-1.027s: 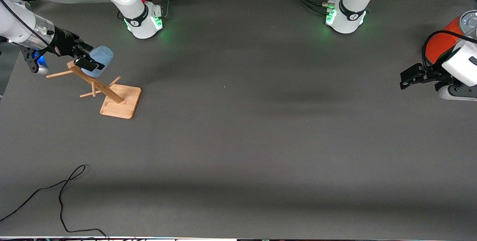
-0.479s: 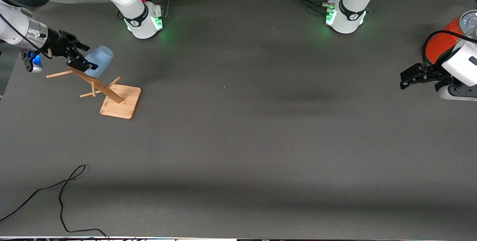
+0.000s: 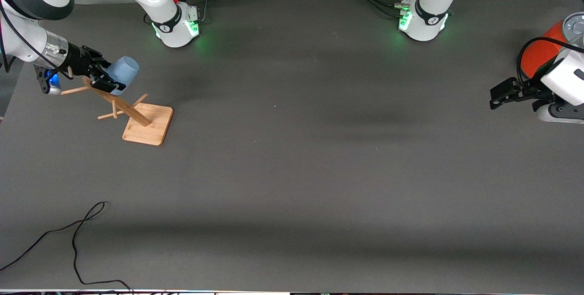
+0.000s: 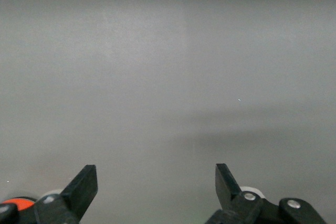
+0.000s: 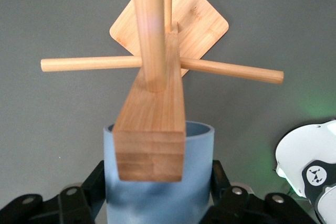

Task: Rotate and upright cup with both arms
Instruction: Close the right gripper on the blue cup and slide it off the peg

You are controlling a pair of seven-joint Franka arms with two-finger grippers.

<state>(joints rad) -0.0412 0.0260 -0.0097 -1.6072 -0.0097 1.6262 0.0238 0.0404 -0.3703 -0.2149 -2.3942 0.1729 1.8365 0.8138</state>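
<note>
At the right arm's end of the desk (image 3: 292, 172), the right tool (image 3: 106, 81) is up at the top of a wooden cup rack (image 3: 137, 119), its fingers (image 5: 84, 195) closed against both sides of the light-blue cup (image 3: 122, 74), which still hangs on the rack; the cup lies tilted, not upright, and in the right wrist view the cup (image 5: 157, 182) sits between the black fingers with the post's square end in front of it and the pegs and square base below. A loose black cable (image 3: 75, 245) lies on the desk nearer to the front camera. At the left arm's end, the left tool (image 3: 502, 94) waits above the desk, its fingers (image 4: 81, 190) spread wide with nothing between them
</note>
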